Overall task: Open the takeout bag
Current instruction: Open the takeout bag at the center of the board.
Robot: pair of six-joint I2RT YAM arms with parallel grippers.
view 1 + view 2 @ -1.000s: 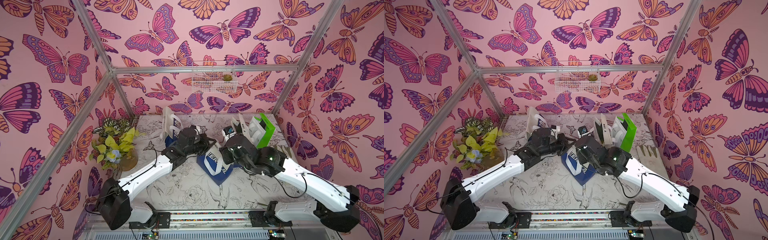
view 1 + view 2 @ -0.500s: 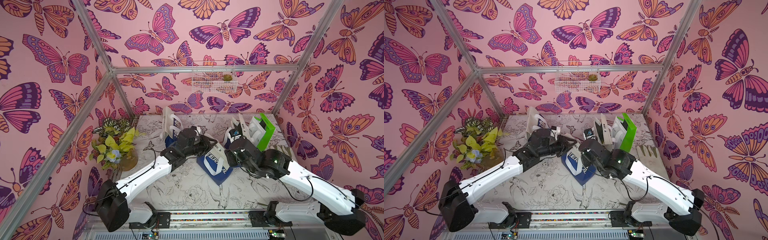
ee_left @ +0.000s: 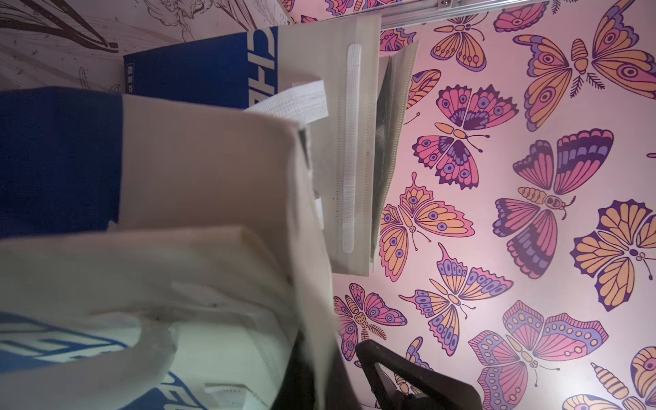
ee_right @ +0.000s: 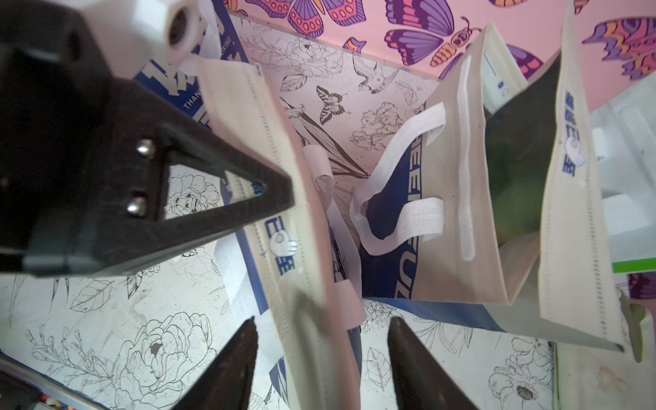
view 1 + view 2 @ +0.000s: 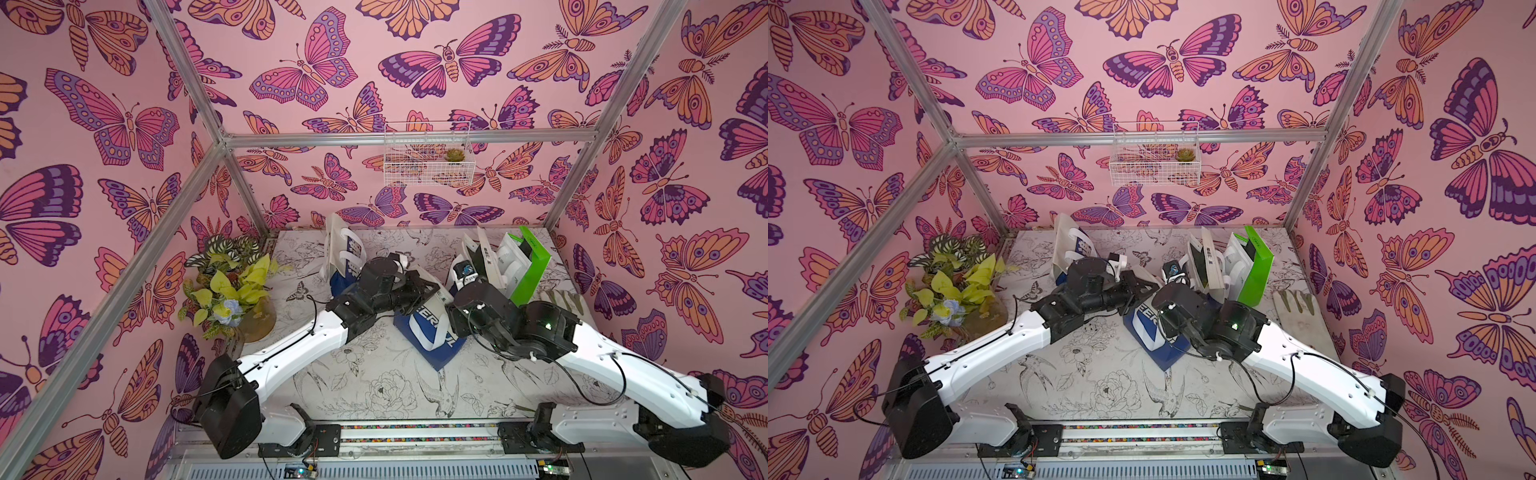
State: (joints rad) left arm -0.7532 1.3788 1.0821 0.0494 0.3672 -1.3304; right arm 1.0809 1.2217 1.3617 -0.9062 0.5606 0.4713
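Takeout bag (image 5: 430, 334) is mid-desk (image 5: 374, 386) between the two arms. Its blue base points toward the front edge and its mouth end is lifted toward the back, so the long axis runs front to back, slightly skewed. Left claw (image 5: 433, 291) is pressed together on the beige rim panel (image 4: 248, 117) at the mouth, its forearm reaching in low from the left. Right claw (image 4: 321, 324) is spread, its fingers straddling that panel's lower edge without clamping, wrist bent down over the bag. Cannot tell whether both mouth walls lie between them. Judgement: opening turns on the right claw catching the opposite wall and drawing away from the left.
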